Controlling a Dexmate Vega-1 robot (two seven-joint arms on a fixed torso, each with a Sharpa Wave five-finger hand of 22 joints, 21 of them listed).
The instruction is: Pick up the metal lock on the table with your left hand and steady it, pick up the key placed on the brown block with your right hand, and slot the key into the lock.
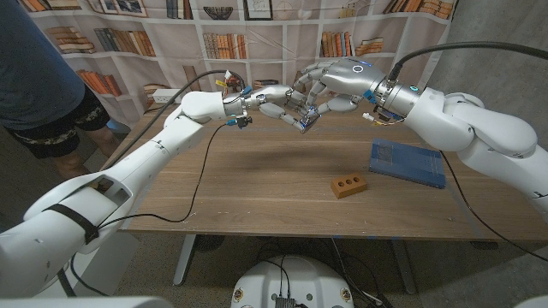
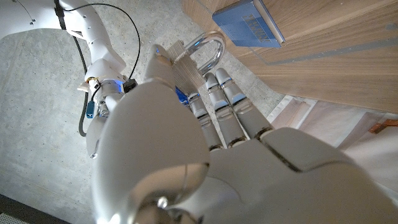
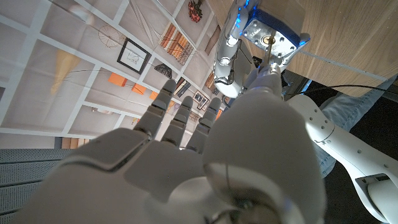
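left hand (image 1: 278, 104) holding lock (image 3: 273, 36), right hand (image 1: 330, 85) pinching key (image 3: 268, 61) at it

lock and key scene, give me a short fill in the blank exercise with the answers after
1. The left hand holds the metal ____ above the table.
2. The right hand brings the ____ to the lock.
3. The brown block lies beside a ____ book.
4. The lock's shackle is made of ____.

Missing words: lock; key; blue; metal
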